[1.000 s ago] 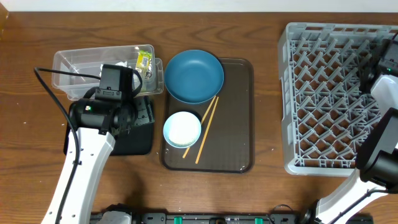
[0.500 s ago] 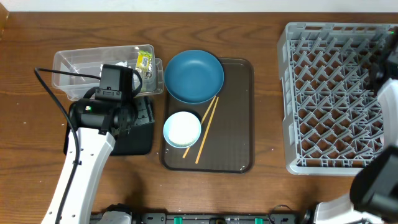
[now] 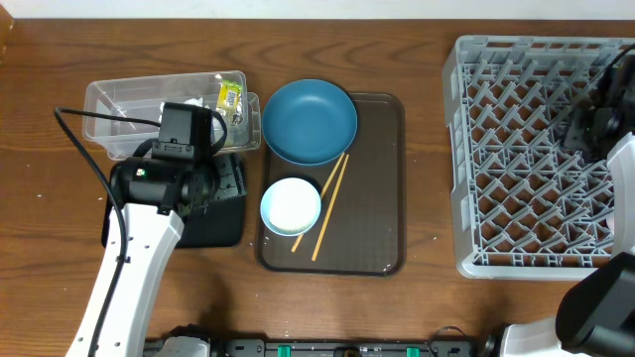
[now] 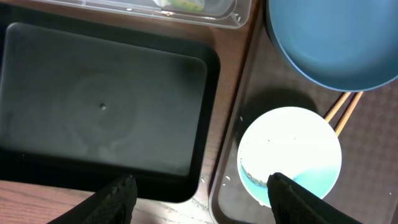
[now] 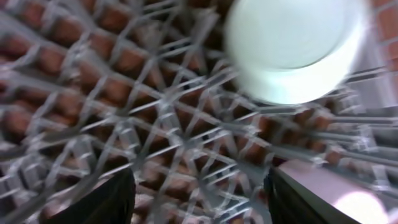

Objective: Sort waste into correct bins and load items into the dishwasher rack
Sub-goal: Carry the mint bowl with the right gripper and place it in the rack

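Right tool point(image 5: 199, 193) jaws have gone from nearly closed to spread wide, with nothing between them. The mint-green bowl point(image 5: 292, 43) lies free in the dishwasher rack point(image 3: 516, 159) under it. In the overhead view the right wrist has shifted slightly inward from the rack's right edge. The elbow still covers the rack's near right corner. The right wrist view is blurred.

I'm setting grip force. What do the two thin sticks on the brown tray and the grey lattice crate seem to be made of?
The two thin chopsticks look like wood or bamboo: matte tan, slender. The large grey lattice crate looks like moulded plastic: uniform grey, thin ribs.
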`<action>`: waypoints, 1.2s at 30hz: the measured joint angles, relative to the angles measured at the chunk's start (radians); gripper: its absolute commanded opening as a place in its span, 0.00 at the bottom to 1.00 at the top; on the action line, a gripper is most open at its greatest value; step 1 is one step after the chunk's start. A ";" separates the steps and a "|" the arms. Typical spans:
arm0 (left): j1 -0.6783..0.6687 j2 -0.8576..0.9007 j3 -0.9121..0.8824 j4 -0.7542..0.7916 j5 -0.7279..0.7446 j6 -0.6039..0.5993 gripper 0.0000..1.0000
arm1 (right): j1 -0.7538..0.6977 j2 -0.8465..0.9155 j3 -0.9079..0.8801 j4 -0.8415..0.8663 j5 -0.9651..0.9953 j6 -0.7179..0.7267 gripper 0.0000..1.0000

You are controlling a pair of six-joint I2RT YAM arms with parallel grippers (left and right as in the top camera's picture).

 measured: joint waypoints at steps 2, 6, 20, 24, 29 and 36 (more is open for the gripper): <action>0.000 0.000 0.000 0.000 0.000 0.000 0.71 | 0.001 0.000 0.000 -0.018 -0.038 0.015 0.66; 0.000 0.000 0.000 0.000 0.000 0.000 0.70 | 0.018 -0.012 0.000 -0.016 -0.068 0.034 0.23; 0.000 0.000 0.000 -0.001 0.000 0.000 0.71 | 0.037 -0.034 0.000 0.277 0.032 0.081 0.01; 0.000 0.000 0.000 -0.001 0.000 0.000 0.70 | 0.034 -0.026 0.000 0.343 0.110 0.081 0.01; 0.000 0.000 0.000 -0.001 0.000 0.000 0.70 | 0.005 0.018 0.000 0.396 0.161 0.080 0.01; 0.000 0.000 0.000 -0.001 0.000 0.000 0.71 | -0.082 0.111 0.000 0.400 0.184 0.080 0.01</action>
